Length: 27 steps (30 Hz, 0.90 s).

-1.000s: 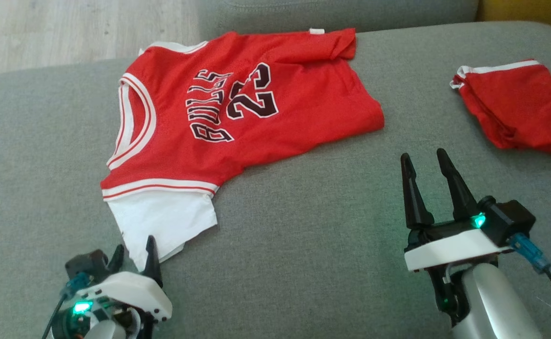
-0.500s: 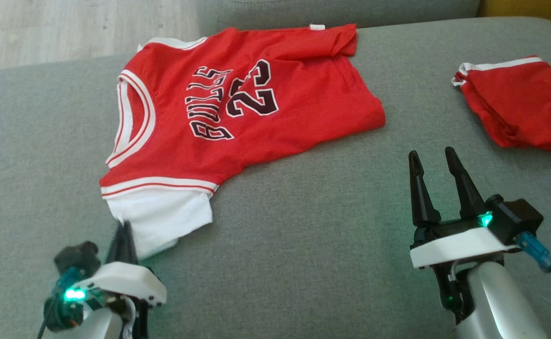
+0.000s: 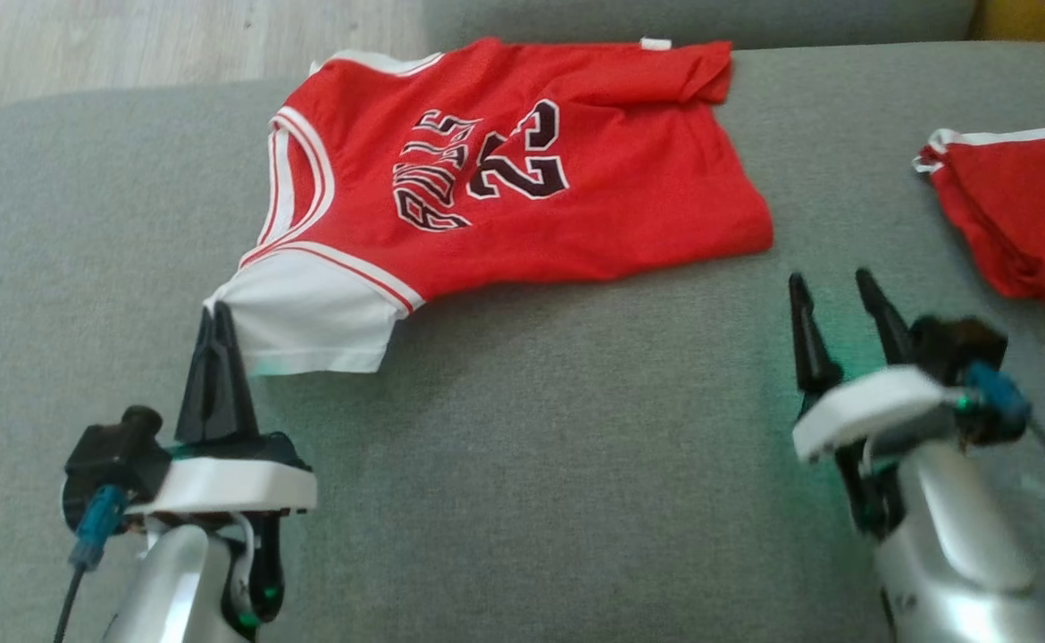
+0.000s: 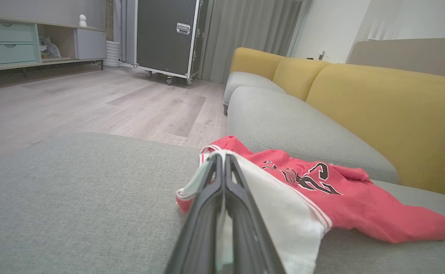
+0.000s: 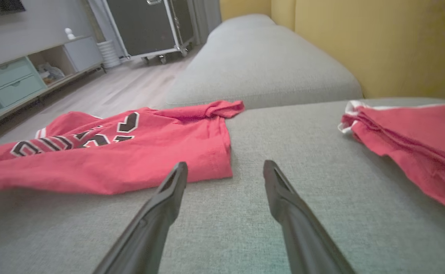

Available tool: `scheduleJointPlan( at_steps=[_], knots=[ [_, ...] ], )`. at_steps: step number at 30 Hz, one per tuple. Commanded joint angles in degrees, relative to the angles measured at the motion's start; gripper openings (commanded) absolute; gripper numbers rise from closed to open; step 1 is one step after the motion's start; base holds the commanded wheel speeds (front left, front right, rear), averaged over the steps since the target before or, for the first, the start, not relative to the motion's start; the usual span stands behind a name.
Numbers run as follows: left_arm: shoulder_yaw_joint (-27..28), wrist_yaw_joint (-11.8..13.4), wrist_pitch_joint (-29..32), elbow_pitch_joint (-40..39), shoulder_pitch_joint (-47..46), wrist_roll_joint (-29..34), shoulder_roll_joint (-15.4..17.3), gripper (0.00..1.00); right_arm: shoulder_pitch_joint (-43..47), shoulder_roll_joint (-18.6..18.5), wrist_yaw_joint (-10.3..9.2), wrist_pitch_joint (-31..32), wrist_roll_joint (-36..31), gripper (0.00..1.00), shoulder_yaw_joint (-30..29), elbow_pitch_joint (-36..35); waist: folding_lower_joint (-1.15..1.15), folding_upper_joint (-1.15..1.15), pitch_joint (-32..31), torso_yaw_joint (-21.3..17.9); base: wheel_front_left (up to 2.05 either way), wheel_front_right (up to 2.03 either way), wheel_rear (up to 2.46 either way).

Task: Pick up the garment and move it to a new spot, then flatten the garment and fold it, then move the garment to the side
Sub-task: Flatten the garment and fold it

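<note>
Your left gripper, wide a second ago, is now pinching the white sleeve of the red mesh basketball jersey, which is lying spread on the grey fabric sofa cushion. Your right gripper is staying spread apart, hovering near its hem.

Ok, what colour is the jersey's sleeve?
The sleeve is white, the jersey red; clearest in the head view.

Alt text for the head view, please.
The left gripper, shut, pinches the white sleeve corner of a red mesh basketball jersey lying on a grey fabric sofa cushion. The right gripper hangs open over bare cushion, apart from the jersey; a second red garment with white trim lies at far right.
</note>
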Motion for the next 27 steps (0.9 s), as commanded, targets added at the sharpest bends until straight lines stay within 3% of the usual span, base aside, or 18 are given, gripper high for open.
scheduleJointPlan(
  at_steps=[1, 7, 15, 20, 27],
  knots=[
    [1.99, -0.21, -0.67, -1.94, -2.26, 0.66, 0.53, 0.0, -3.54, -0.07, -0.05, 0.39, 0.45, 1.0, 0.99, -0.79, 0.0, 0.0, 0.5, 0.49, 0.0, 0.0, 0.0],
    [1.27, -1.99, -0.69, -2.12, -3.38, 2.56, -1.39, 0.0, -13.29, -0.07, -0.05, 4.82, 3.69, 1.0, -1.07, 13.82, 0.0, 0.0, 2.09, 2.5, 0.0, 0.0, 0.0],
    [1.38, -4.06, -0.7, -1.44, -4.81, 4.21, -3.26, 0.0, -23.16, -0.07, -0.05, 3.78, -0.74, 1.0, -4.89, 30.71, 0.0, 0.0, 3.4, 4.77, 0.0, 0.0, 0.0],
    [1.62, -5.13, -0.7, -0.86, -5.15, 5.11, -4.03, 0.0, -27.14, -0.07, -0.05, 0.8, -1.06, 1.0, -5.55, 37.44, 0.0, 0.0, 3.83, 5.54, 0.0, 0.0, 0.0],
    [2.71, -6.19, -0.71, -0.24, -5.1, 6.09, -4.67, 0.0, -29.46, -0.07, -0.05, -3.89, 0.58, 1.0, -5.57, 41.0, 0.0, 0.0, 3.97, 5.53, 0.0, 0.0, 0.0]
  ],
)
